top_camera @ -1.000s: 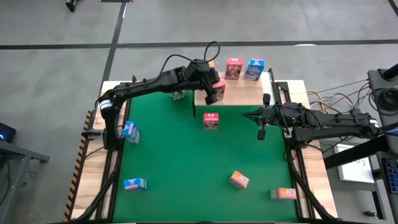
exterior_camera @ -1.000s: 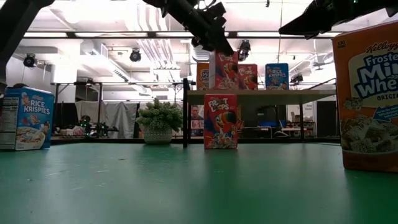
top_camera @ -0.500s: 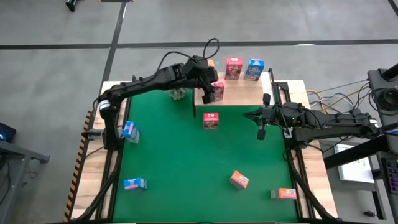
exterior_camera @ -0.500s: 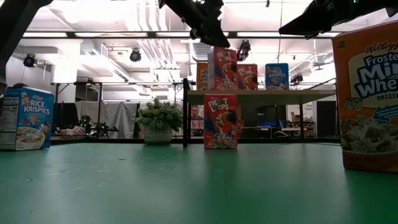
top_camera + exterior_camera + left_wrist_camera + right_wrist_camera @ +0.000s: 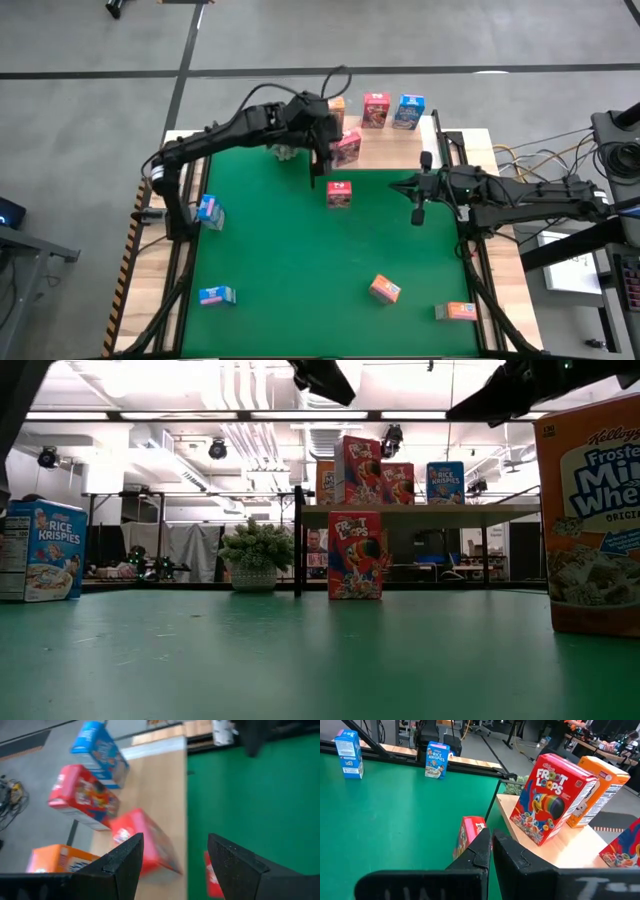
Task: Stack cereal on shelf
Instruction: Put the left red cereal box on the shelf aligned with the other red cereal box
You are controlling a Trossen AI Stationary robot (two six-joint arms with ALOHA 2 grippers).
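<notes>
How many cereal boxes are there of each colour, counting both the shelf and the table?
Orange boxes: 3
Red boxes: 3
Blue boxes: 3
Total: 9

High cam: straight down over whole table (image 5: 300,280), both arms in shot. Low cam: at tabletop level, faces across the felt to the shelf (image 5: 420,508) & room behind; orange Mini-Wheats box (image 5: 590,510) v. close at its right edge. L wrist cam: looks past its own spread fingers (image 5: 120,865), close above shelf boxes. R wrist cam: past its closed fingers (image 5: 485,850), toward same shelf. All four share the Froot Loops box (image 5: 552,800) beyond them.
</notes>
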